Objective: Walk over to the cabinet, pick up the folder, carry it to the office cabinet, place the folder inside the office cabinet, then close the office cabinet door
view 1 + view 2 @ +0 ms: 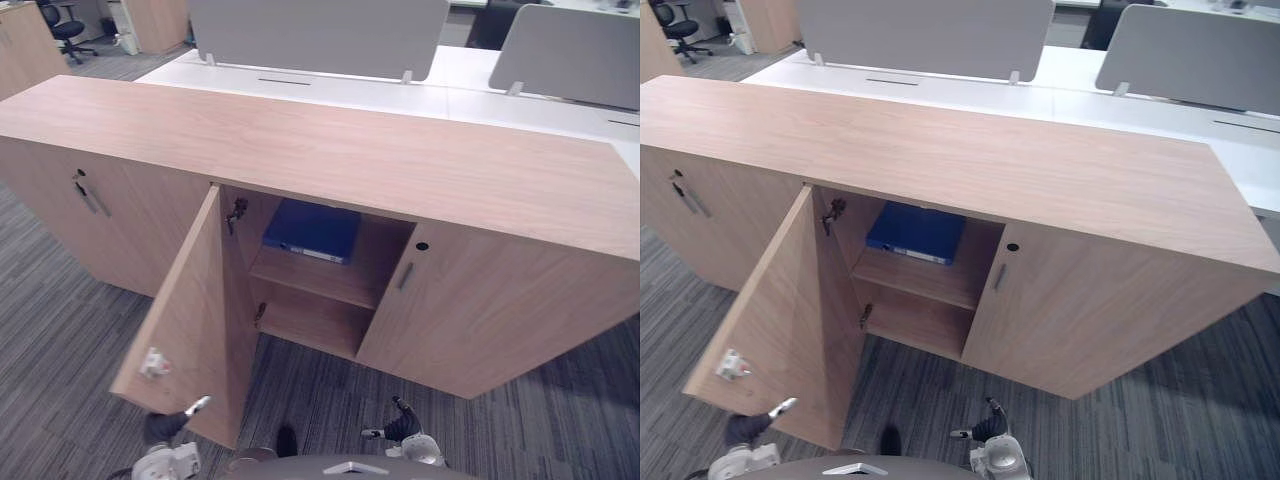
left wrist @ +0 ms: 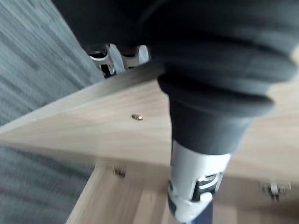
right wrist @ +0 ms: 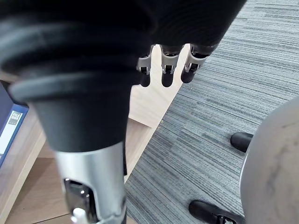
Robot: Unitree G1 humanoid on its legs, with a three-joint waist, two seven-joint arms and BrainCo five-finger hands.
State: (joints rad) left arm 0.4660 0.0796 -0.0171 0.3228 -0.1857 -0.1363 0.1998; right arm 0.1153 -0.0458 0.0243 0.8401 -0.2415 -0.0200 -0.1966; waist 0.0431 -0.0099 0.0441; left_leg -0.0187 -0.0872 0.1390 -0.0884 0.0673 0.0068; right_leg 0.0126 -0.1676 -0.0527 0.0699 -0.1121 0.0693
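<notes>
Lying on shelf (image 1: 318, 279), folder (image 1: 312, 230) apart from left robot hand (image 1: 166, 428), right robot hand (image 1: 404, 427)

The folder (image 1: 312, 232) lies flat on the upper shelf (image 1: 330, 280) inside the office cabinet (image 1: 400, 160), in its middle compartment. The open door (image 1: 185, 320) swings out to the left and near, and a closed door (image 1: 480, 310) stands to the right. The left hand (image 1: 165, 428) is by the open door's near edge, perhaps touching it. Desks (image 1: 330, 90) with partition screens (image 1: 320, 35) stand behind the cabinet.
</notes>
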